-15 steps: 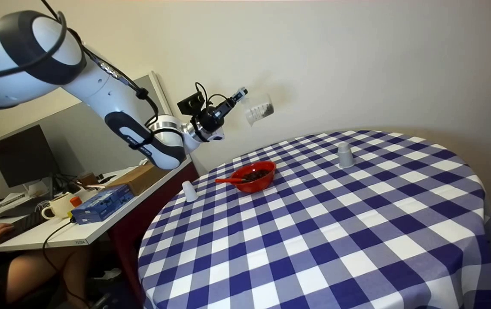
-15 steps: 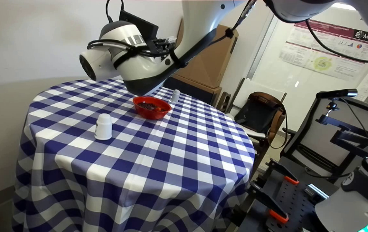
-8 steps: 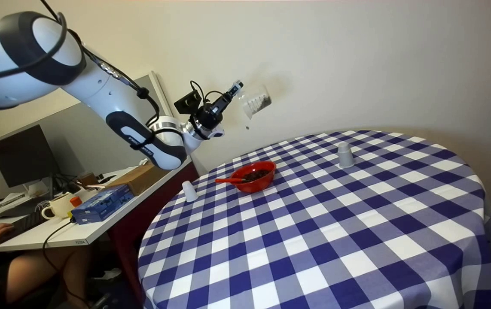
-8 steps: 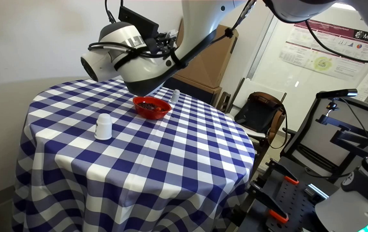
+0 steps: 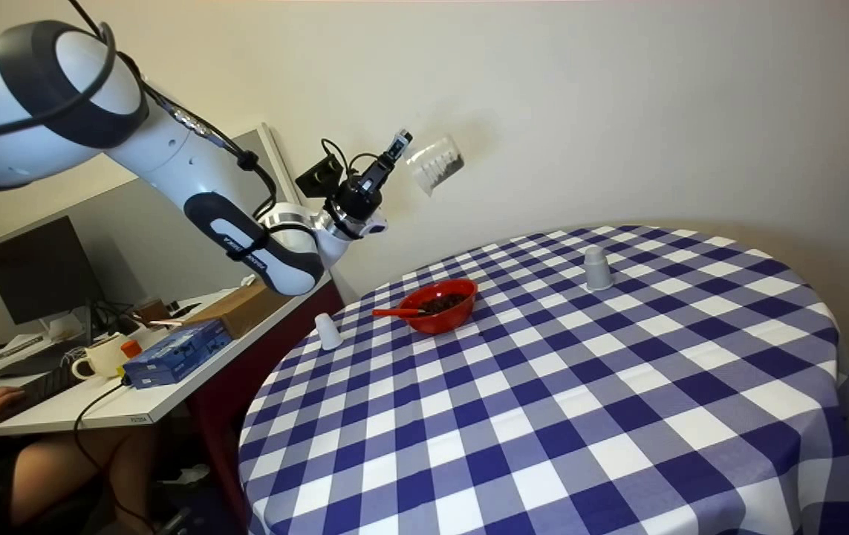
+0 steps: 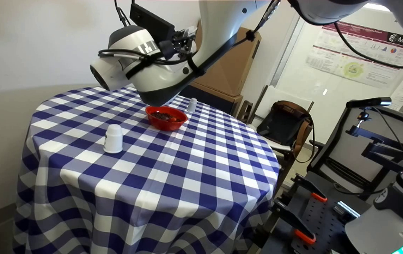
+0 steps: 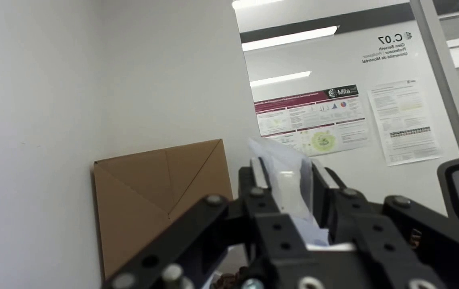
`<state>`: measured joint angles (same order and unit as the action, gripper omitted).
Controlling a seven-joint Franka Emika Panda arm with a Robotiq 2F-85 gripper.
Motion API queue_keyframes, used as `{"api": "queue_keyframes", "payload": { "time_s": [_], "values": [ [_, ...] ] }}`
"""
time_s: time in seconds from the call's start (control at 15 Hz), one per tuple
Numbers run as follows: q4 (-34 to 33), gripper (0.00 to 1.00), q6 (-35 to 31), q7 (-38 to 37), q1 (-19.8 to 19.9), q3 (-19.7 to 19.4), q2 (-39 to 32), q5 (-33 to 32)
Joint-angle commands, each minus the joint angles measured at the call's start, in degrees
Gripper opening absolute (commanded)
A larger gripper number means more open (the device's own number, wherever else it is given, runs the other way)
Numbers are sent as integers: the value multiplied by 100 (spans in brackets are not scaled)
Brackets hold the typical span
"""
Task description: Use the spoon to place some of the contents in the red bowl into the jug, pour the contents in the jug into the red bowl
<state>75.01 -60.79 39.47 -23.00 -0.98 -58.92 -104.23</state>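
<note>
Wrist view shows a blurred jug (image 7: 290, 192), partly hidden by the gripper (image 7: 287, 174) clasping it.

Red bowl (image 6: 166, 125) (blue checked tablecloth (image 5: 543, 401)).

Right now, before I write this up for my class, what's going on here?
A robot arm holds a clear jug in its gripper, tipped and up in the air, with something dark inside. A red bowl with dark pieces sits on the checked tablecloth, a red spoon resting in it. It looks like a pour meant for the bowl; whether the jug is straight above it, I can't tell.
</note>
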Motion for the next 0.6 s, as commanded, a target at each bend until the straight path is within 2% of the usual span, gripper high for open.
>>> {"api": "queue_keyframes", "payload": {
  "time_s": [0.0,0.53],
  "values": [
    [87,12,260,-94,-63,-58,-12,-181],
    [168,11,477,-164,-64,-90,-12,-318]
  ]
}}
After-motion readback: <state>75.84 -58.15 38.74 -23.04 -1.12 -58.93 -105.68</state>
